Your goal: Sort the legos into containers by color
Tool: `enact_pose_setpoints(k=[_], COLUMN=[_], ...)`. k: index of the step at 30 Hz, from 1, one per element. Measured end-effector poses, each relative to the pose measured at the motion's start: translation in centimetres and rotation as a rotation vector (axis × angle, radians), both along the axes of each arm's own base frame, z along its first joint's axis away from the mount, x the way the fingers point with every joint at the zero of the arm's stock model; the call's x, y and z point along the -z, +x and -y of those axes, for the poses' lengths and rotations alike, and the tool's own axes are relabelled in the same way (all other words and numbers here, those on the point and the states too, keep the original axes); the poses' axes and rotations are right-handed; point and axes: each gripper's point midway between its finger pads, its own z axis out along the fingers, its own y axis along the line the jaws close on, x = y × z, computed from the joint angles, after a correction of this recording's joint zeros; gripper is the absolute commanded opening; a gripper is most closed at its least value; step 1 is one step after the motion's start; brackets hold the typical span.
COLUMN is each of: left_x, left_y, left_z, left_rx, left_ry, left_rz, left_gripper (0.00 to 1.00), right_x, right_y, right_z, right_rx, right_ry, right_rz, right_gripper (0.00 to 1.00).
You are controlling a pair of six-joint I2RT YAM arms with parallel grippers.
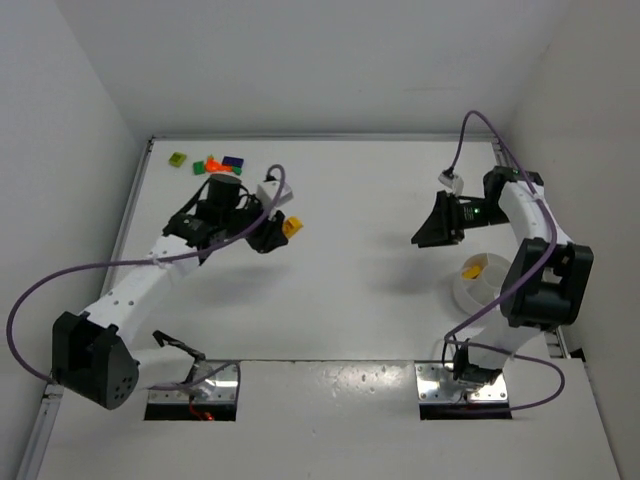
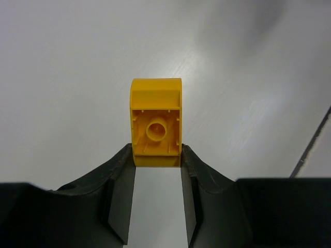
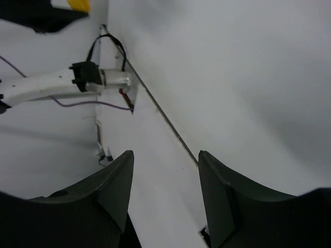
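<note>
Left gripper (image 2: 157, 156) pinches glossy yellow brick (image 2: 155, 116): hollow underside, round tube inside. Right gripper (image 3: 165, 168) matte black, spread, empty.

We see even, diffuse lighting in the overhead view. The white table (image 1: 340, 290) is bright without glare, and soft grey shadows lie on it near each arm, toward the centre of the frame. In the left wrist view the yellow brick (image 2: 155, 124) is sharp and evenly lit. The surface behind it shows a faint sheen at centre right and a dim patch at upper right. In the right wrist view the right gripper (image 3: 165, 155) along the bottom edge is dark and slightly soft, and a broad shadow dims the right side.
</note>
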Motion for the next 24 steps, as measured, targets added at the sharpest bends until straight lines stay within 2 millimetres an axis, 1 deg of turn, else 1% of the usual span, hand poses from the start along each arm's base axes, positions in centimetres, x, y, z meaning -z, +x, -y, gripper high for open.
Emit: enact_pose_setpoints(k=[2, 4, 6, 9, 11, 12, 13, 14, 16, 20, 24], left_x=[0.0, -0.4, -1.0, -1.7, -1.9, -2.0, -2.1, -2.1, -2.2, -2.3, -2.3], left_y=[-1.6, -2.4, -2.9, -2.8, -2.6, -2.4, -2.2, -2.0, -2.0, -3.7, -5.4], left_z=[2.9, 5.4, 7.8, 10.7, 12.5, 13.2, 13.9, 14.6, 16.2, 19.6, 21.6], left_rx=[0.069, 0.113, 0.149, 0.178, 0.189, 0.193, 0.192, 0.191, 0.197, 0.252, 0.299], left_ry=[0.019, 0.039, 0.052, 0.056, 0.056, 0.058, 0.063, 0.067, 0.078, 0.088, 0.096], left_rz=[0.004, 0.020, 0.039, 0.059, 0.063, 0.064, 0.068, 0.072, 0.083, 0.099, 0.108], left_gripper=[0.16, 0.15, 0.15, 0.14, 0.14, 0.14, 0.14, 0.13, 0.13, 0.12, 0.10], right_x=[-1.0, -2.0, -2.8, -3.7, -4.2, -4.4, -4.8, -5.1, -5.6, -5.4, -4.6], right_y=[1.0, 2.2, 2.7, 1.9, 0.4, -0.3, -1.1, -1.5, -1.9, -2.3, -2.7], right_z=[-0.3, -0.5, -0.9, -1.9, -2.8, -3.2, -3.5, -3.8, -4.2, -4.6, -4.9], right_rx=[-0.014, -0.023, -0.030, -0.038, -0.040, -0.041, -0.045, -0.049, -0.055, -0.049, -0.036], right_ry=[0.050, 0.087, 0.118, 0.148, 0.166, 0.171, 0.178, 0.185, 0.193, 0.209, 0.220], right_rz=[0.003, 0.036, 0.061, 0.061, 0.050, 0.042, 0.036, 0.034, 0.036, 0.013, -0.029], right_gripper=[0.54, 0.54, 0.54, 0.57, 0.58, 0.65, 0.69, 0.71, 0.71, 0.72, 0.72])
